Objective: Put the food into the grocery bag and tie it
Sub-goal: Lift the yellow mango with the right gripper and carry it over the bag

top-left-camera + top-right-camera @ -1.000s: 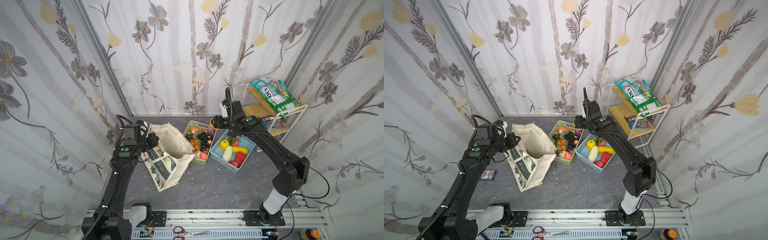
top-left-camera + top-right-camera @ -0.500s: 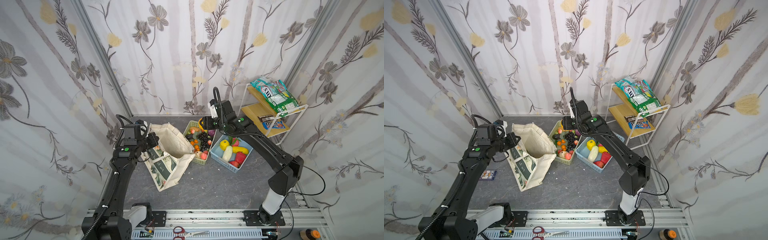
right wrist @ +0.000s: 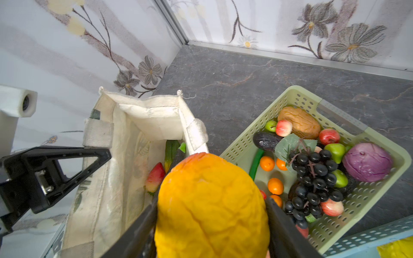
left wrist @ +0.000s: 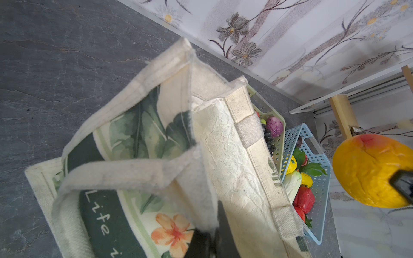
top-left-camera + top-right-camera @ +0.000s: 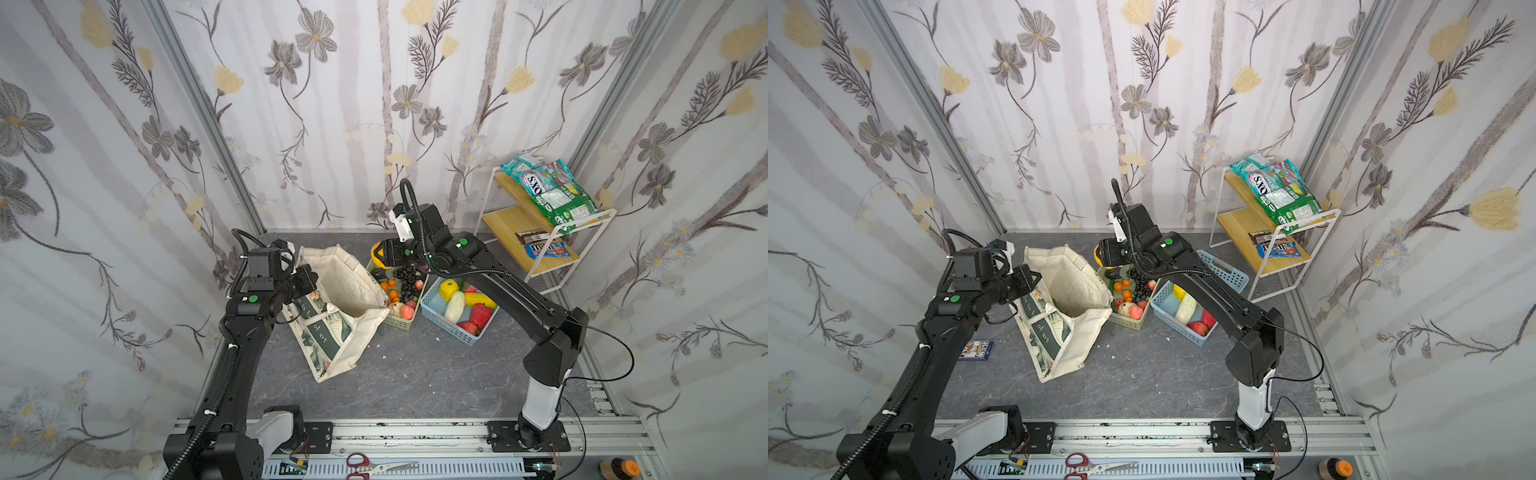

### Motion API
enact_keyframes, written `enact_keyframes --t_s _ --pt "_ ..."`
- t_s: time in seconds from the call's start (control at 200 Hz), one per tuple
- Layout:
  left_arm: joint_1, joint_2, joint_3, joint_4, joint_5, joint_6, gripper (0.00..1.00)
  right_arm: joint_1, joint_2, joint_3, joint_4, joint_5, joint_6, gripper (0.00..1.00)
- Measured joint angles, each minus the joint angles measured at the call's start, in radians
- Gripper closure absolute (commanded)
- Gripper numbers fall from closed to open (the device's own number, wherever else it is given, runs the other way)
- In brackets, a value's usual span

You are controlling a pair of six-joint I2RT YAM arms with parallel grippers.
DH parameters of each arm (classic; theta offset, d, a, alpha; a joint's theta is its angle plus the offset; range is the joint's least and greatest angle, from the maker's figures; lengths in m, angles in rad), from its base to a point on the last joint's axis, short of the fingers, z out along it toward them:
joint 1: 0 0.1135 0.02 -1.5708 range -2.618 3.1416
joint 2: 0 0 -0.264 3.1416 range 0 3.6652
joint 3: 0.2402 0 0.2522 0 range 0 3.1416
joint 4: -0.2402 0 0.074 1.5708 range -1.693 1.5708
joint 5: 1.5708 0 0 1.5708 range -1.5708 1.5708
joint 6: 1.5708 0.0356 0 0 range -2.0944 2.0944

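The right claw (image 5: 388, 261) pinches a broad yellow-orange mango (image 3: 210, 196) and holds it in the air just beside the grocery bag (image 5: 326, 334), at the far corner of its mouth. On the bag's opposite side, the left claw (image 5: 309, 279) is pressed together on the near rim by a handle, propping the mouth open. Released here, the mango would likely strike the limp rim or fall into the green basket (image 3: 243, 138) right beside the bag (the fruit is not yet squarely over the opening). A pass too low could also fold that soft wall inward. A red piece (image 3: 154, 176) already lies inside the bag. Compared with a second ago, the right claw has swung much nearer the bag, while the bag and left claw look unmoved.
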Motion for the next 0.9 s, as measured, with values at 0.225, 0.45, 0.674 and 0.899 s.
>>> enact_keyframes --t_s 0.225,0.45,0.674,0.899 --pt "0.0 0.0 0.0 0.002 0.0 0.0 1.0 0.037 0.028 0.022 -0.001 -0.014 0.007 0.34" --pt "0.0 -0.003 0.0 0.002 0.0 0.0 1.0 0.06 0.049 0.037 -0.001 -0.039 0.008 0.34" --pt "0.0 -0.004 0.0 0.002 0.0 0.0 1.0 0.116 0.078 0.038 -0.001 -0.064 0.011 0.34" --pt "0.0 -0.006 0.0 0.001 0.0 0.0 1.0 0.133 0.117 0.038 0.0 -0.079 0.011 0.34"
